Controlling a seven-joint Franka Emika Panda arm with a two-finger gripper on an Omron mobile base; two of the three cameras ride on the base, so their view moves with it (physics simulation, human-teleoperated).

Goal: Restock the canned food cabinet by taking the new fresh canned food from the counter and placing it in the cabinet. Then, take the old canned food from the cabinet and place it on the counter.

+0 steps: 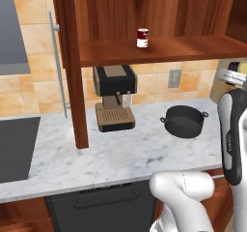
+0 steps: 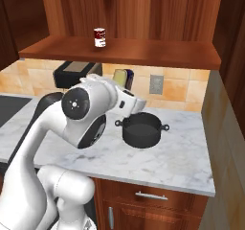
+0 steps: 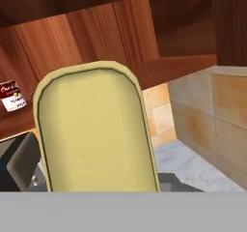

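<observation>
Centre of the hand view: gripper closed on the blue can [image 3: 94, 129], its yellowish top facing the camera, held up above the surface [image 1: 120, 153]. Mid-frame in the right base view, black pot [image 1: 184, 121]. Far left of the hand view, red-and-white can [image 1: 142, 37] upright on cabinet shelf [image 1: 159, 50].

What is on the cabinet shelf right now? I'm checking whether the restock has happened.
One red-and-white can stands upright on the cabinet shelf, near its middle. No blue can is on the visible shelf. The shelf's far right end is in view in the right base view, and no other can is there.
</observation>
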